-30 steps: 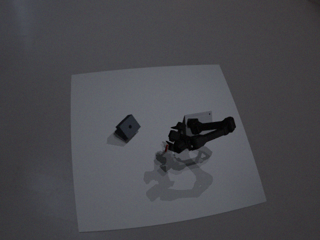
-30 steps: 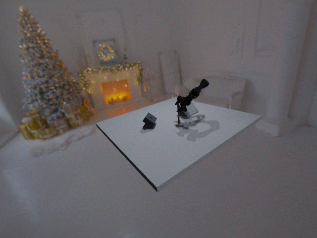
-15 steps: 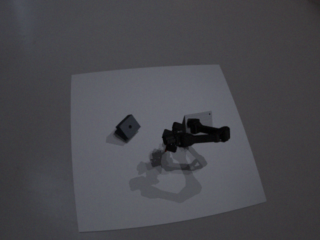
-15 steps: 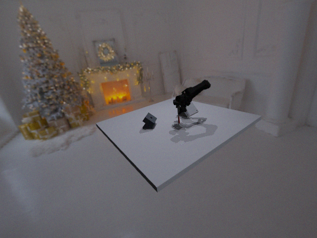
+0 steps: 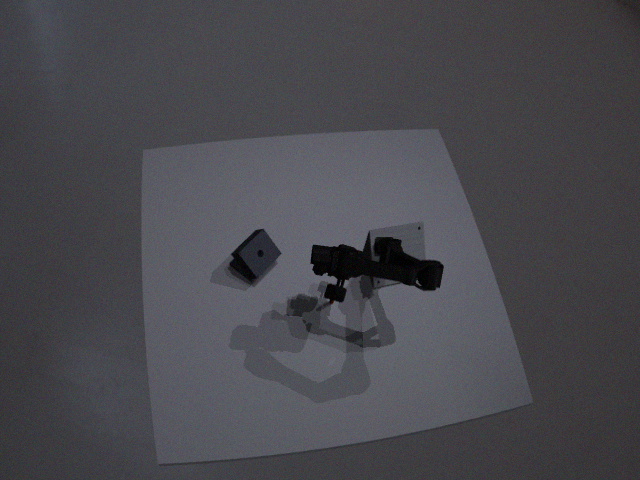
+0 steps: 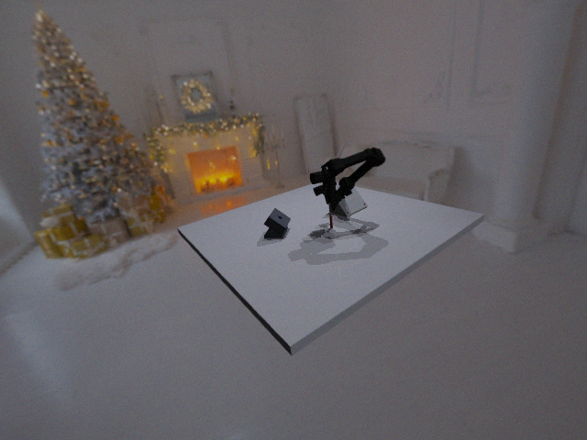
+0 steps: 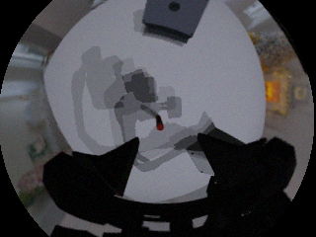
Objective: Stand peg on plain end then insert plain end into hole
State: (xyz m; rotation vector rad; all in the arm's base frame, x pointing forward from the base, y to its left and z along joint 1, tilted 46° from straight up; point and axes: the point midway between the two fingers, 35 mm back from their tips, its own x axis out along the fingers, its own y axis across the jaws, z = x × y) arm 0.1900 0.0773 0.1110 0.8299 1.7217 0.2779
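Note:
The red peg (image 5: 331, 301) (image 6: 331, 221) (image 7: 160, 126) stands upright on the table, free of the fingers. In the wrist view I see it nearly end-on; its white band cannot be made out. My gripper (image 5: 336, 290) (image 6: 330, 204) (image 7: 168, 138) points down above the peg, wide open and empty. In the wrist view the peg shows between and slightly beyond the fingertips, nearer the left one. The dark sloped panel (image 5: 264, 241) (image 6: 284, 221) (image 7: 168, 21) stands apart from the peg, with its hole (image 5: 260, 253) (image 6: 281, 217) (image 7: 174, 6) empty.
A pale slanted plate (image 5: 408, 235) (image 6: 358, 204) stands beside the arm, on the other side of the peg from the panel. The arm casts shadows over the white table (image 5: 217, 180) (image 6: 293, 284) around the peg. The table edges are far from the peg.

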